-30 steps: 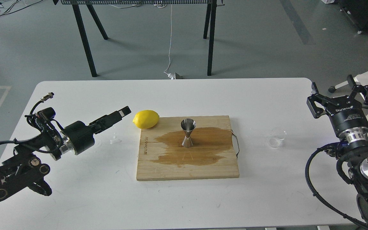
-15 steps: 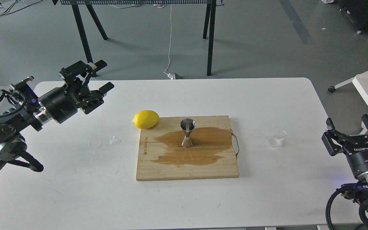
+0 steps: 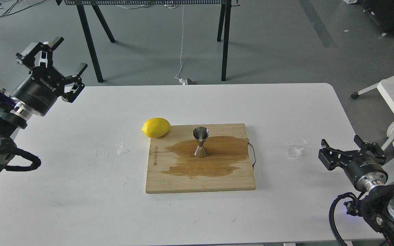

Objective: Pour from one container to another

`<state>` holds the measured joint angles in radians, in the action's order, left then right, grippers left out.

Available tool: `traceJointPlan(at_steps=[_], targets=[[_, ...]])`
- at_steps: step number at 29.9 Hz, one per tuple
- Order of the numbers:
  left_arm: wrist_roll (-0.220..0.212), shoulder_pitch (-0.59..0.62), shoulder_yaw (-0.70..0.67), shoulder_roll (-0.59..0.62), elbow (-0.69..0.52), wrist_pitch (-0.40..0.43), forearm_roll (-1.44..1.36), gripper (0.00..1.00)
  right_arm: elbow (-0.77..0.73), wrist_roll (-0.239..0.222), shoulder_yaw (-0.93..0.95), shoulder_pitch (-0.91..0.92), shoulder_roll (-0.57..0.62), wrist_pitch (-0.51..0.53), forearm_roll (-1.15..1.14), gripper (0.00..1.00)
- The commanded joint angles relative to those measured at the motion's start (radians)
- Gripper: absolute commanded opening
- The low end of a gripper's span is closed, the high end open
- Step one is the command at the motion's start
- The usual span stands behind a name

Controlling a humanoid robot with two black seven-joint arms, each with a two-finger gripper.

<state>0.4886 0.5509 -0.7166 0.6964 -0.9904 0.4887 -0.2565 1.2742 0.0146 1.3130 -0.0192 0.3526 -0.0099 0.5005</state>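
The small clear cup (image 3: 296, 147) stands upright on the white table (image 3: 80, 191), right of the wooden board (image 3: 200, 181). The steel jigger (image 3: 200, 142) stands upright in the middle of the board, inside a dark wet patch (image 3: 214, 160). My right gripper (image 3: 351, 146) is low at the table's right edge, open, empty, a short way right of the cup. My left gripper (image 3: 57, 54) is raised at the far left corner, open and empty, far from both containers.
A yellow lemon (image 3: 156, 127) lies at the board's far left corner. Small water drops (image 3: 123, 149) sit on the table left of the board. A metal handle (image 3: 252, 153) sticks out from the board's right side. Black table legs (image 3: 226, 41) stand behind.
My left gripper rose and swung back to the far left corner, staying open. My right gripper dropped and came forward, now lower and nearer the cup. Cup and jigger did not move.
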Motion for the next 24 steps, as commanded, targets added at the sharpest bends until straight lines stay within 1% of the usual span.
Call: traceJointPlan(at_steps=[1,9,24], targets=[[0.0,0.0,0.0,-0.006,-0.001,0.0,0.0,0.87,-0.016,0.002,-0.063,0.036,-0.009,-0.036,-0.008,0.98],[0.0,0.0,0.008,-0.008,-0.001,0.0,0.0,0.87,-0.094,0.004,-0.165,0.113,-0.05,-0.105,-0.011,0.98],[0.0,-0.002,0.009,-0.008,-0.001,0.0,-0.001,0.87,-0.24,-0.002,-0.19,0.188,-0.124,-0.094,-0.039,0.98]])
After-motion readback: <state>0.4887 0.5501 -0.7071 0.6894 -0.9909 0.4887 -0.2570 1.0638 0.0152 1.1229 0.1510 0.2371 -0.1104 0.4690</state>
